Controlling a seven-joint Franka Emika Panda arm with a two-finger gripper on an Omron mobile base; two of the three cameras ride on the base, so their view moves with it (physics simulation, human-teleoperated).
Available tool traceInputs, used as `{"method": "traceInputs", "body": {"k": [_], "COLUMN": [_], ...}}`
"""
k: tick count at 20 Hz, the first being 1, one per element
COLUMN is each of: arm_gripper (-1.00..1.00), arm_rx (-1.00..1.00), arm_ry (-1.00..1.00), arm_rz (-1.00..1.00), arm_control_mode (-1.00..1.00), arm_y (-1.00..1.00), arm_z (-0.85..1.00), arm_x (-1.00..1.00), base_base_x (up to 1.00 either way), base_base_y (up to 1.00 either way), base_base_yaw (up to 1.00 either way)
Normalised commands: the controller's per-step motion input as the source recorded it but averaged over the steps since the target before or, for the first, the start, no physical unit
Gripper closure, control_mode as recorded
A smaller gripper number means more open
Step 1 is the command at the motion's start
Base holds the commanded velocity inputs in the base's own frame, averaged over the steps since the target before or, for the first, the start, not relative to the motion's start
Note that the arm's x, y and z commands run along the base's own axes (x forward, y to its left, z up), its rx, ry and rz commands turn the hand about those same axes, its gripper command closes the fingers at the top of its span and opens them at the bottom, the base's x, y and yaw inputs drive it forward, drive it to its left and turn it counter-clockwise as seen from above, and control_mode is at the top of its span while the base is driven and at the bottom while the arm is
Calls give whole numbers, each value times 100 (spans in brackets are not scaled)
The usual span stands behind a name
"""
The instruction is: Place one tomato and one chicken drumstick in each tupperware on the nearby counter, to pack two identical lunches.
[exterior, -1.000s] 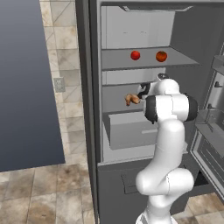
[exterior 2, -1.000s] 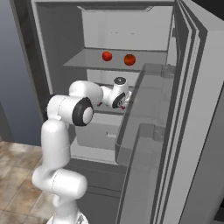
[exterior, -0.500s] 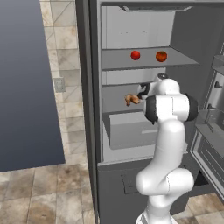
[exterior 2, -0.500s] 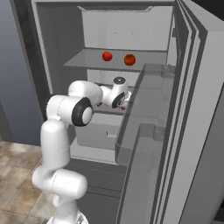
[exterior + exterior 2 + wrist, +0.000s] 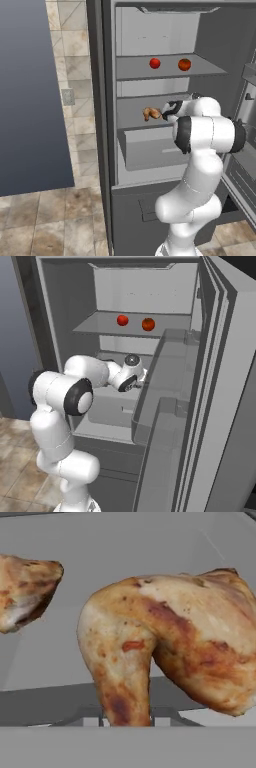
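Observation:
Inside the open fridge, two red tomatoes (image 5: 155, 63) (image 5: 184, 64) sit on the upper shelf, also seen in the right base view as tomatoes (image 5: 122, 320) (image 5: 148, 324). A golden-brown chicken drumstick (image 5: 165, 647) looms close in the hand view, its narrow bone end running down between the jaws. A second drumstick (image 5: 25, 592) lies to its left on the grey shelf. My gripper (image 5: 165, 114) reaches onto the middle shelf and is shut on the drumstick (image 5: 150, 113). The tupperware and the counter are out of view.
The fridge door (image 5: 215, 406) stands open on the right, its clear door bins (image 5: 170, 386) close beside my forearm. A grey drawer (image 5: 150, 147) sits under the middle shelf. A blue-grey panel (image 5: 35, 90) stands to the left over a tiled floor.

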Motion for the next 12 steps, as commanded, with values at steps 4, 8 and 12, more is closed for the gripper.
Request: {"method": "traceInputs", "body": {"k": [4,8,12], "arm_gripper": [100,100,100], "arm_rx": [-9,-6,-4], "arm_ry": [-6,6,22], "arm_rz": [9,6,6], "arm_control_mode": [-100,-100,-100], "arm_y": [15,8,19], "arm_z": [28,86,99], "arm_x": [-100,-100,-98], "base_base_x": [0,0,0], "base_base_y": [0,0,0], "base_base_yaw": [0,0,0]}}
